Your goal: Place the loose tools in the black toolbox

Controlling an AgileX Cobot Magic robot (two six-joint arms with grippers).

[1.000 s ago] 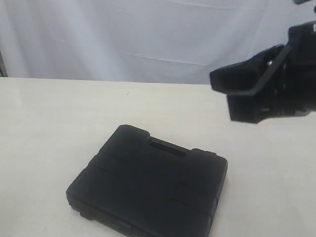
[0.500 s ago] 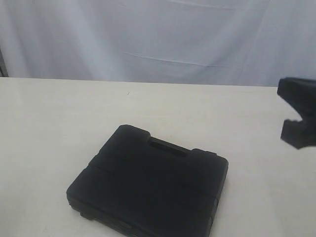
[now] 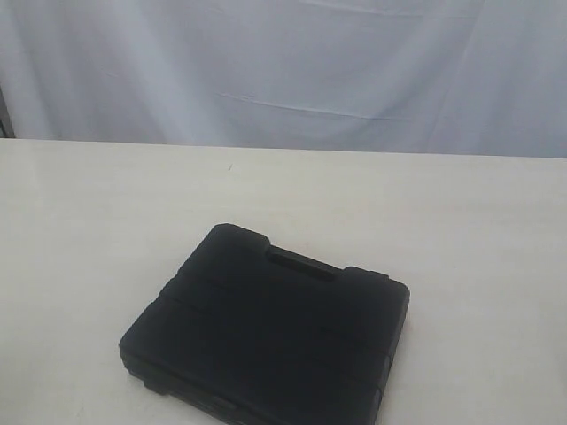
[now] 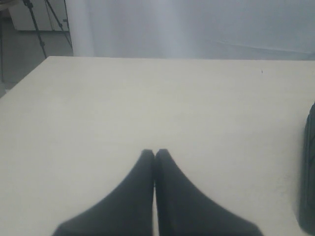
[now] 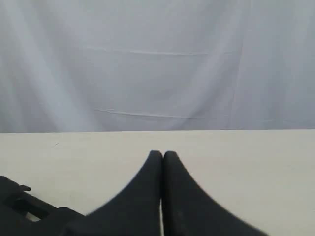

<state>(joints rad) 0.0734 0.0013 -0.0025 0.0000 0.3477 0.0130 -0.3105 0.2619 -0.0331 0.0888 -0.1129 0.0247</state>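
The black toolbox [image 3: 266,332] lies closed and flat on the cream table [image 3: 106,212], its slot handle facing the far side. One edge of the toolbox [image 4: 309,177] shows in the left wrist view, and a corner of the toolbox [image 5: 24,211] in the right wrist view. My left gripper [image 4: 155,152] is shut and empty above bare table. Likewise shut and empty, my right gripper [image 5: 163,154] hovers over the table beside the box. No loose tools show in any view. Neither arm appears in the exterior view.
A white curtain [image 3: 283,71] hangs behind the table's far edge. A tripod leg [image 4: 39,24] and floor show beyond a table corner in the left wrist view.
The right arm, which hung over the table's right side a second ago, has drawn off to the right and out of the exterior view. The toolbox has not moved.
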